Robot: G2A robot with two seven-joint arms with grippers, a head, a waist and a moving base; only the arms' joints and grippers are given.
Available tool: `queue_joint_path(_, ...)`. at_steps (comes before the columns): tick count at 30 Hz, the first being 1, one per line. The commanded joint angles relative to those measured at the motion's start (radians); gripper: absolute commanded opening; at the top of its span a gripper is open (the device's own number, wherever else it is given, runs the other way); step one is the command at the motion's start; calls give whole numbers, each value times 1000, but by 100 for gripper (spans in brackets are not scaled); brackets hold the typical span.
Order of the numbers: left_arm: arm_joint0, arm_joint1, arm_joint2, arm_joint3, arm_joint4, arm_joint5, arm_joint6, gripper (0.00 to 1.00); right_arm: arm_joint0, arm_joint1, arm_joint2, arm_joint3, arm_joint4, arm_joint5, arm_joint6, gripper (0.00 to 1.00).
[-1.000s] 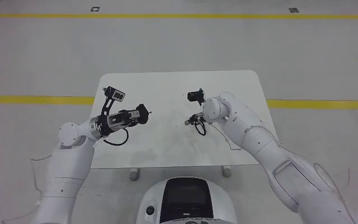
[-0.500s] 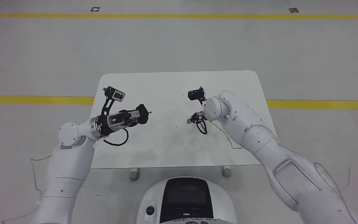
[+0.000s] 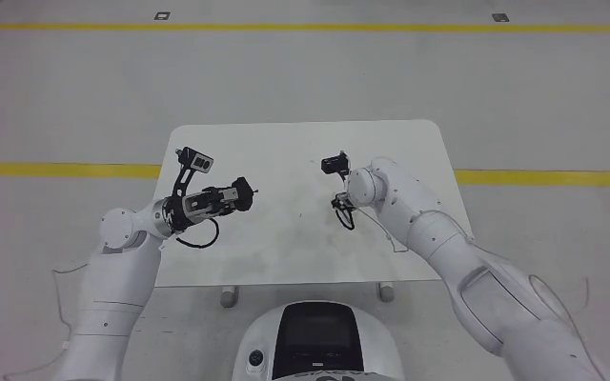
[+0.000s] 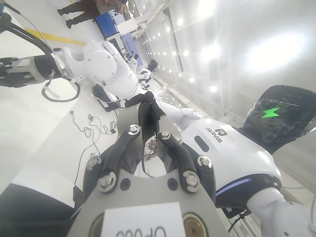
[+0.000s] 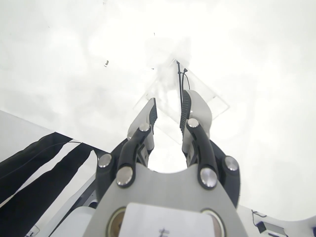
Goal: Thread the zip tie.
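A thin black zip tie (image 5: 179, 77) lies bent into a narrow loop on a clear plastic sheet (image 5: 214, 99) on the white table (image 3: 286, 143). My right gripper (image 5: 169, 99) hangs just above it, open. The tie runs out past the tip of one finger and nothing is clamped. From above, the right gripper (image 3: 335, 202) is right of the table's middle. My left gripper (image 4: 146, 107) is held in the air above the table's left half (image 3: 246, 193). It is shut on a black knotted piece (image 4: 148, 97); I cannot tell what that piece is.
A few small dark specks (image 5: 106, 62) dot the tabletop. Loose cables (image 4: 91, 129) lie on the floor beyond the table, seen from the left wrist. Yellow floor lines (image 3: 76, 170) run past the table on both sides.
My right gripper has shifted a little to the right, toward its own side of the table. The left arm has kept still.
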Motion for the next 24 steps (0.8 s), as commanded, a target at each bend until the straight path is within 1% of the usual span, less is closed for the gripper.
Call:
queue_joint_path(1,0,0,0,0,0,0,0,0,1,-8,-6,29,0,-8,-15,21)
queue_joint_path(6,0,0,0,0,0,0,0,0,12,-30,-25,86,-6,-15,-43,23)
queue_joint_path(20,0,0,0,0,0,0,0,0,41,-91,-56,222,-6,-31,-107,22)
queue_joint_path(24,0,0,0,0,0,0,0,0,49,-107,-63,256,-9,-32,-115,20)
